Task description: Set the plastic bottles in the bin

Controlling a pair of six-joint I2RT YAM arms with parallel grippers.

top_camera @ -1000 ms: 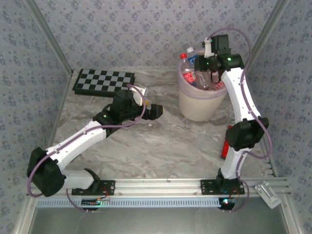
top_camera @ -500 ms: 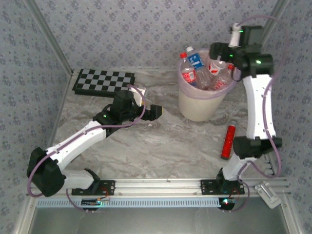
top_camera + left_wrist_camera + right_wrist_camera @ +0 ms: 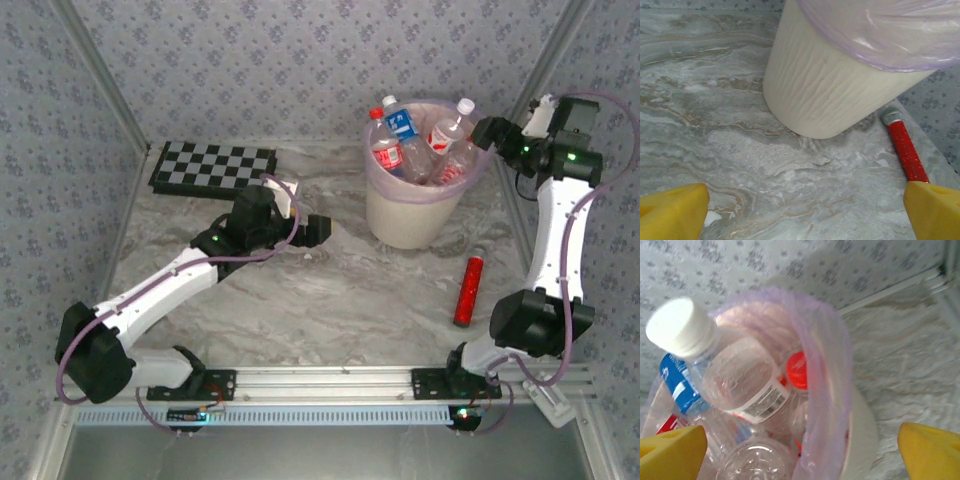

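With the plastic bottles heaped in the bin at the far right, lift your right gripper — spread wide, holding nothing — clear of the liner without snagging it; your left gripper gapes too.

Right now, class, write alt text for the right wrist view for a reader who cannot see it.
Clear bottles fill the pink-lined bin, a white-capped one lying on top. The right gripper hangs open, yellow fingertips at the lower corners.
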